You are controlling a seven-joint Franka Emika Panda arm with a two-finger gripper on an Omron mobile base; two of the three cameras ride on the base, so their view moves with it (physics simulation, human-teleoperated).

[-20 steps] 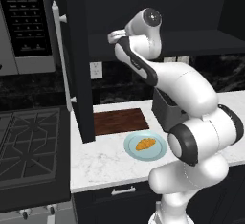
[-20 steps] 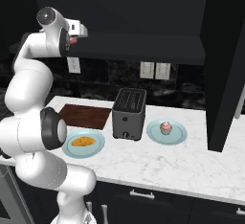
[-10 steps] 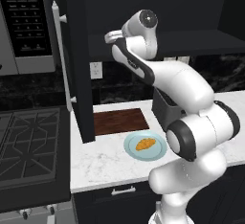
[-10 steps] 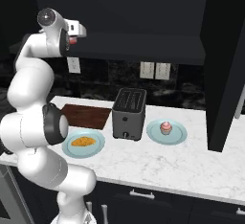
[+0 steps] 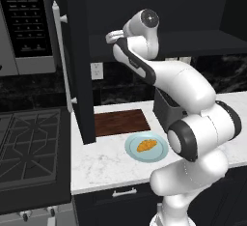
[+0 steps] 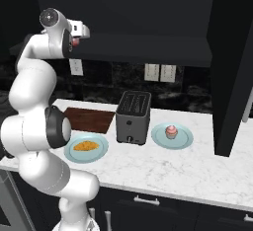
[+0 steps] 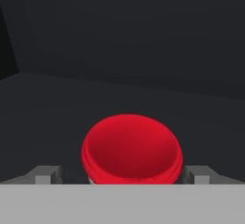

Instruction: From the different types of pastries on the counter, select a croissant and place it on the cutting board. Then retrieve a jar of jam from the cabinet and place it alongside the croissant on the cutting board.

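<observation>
Reaching up into the open cabinet (image 5: 77, 51) at the upper centre and right of the left base view, the arm has its gripper (image 6: 75, 36) levelled at the dark shelf (image 7: 119, 98). In the hand view the jar of jam (image 7: 131, 149) sits low and centred, red and rounded, with the 2 fingertips (image 7: 47, 174) standing wide on either side of it. They look spread as far as they go. I judge they are bracketing the jar but not pressing it: a gap of dark shelf shows between each tip and the red side. Nothing is held yet.

The hand is turned level, which suits a sideways pinch on a squat jar standing on a shelf; that seems to be why the arm is folded so high, elbow bent above the surface (image 6: 197, 166).

Down below, the croissant (image 5: 146, 145) lies on a light blue plate (image 5: 132, 150) near the centre of the left base view, just in front of the cutting board (image 5: 120, 122), which lies bare against the back wall. So the pastry step looks undone while the jar is being fetched. The cupcake (image 6: 171, 131) sits on its own plate right of the toaster (image 6: 132, 117) in the right base view.

Closing squarely on the jar is the next need, without nudging it deeper.
</observation>
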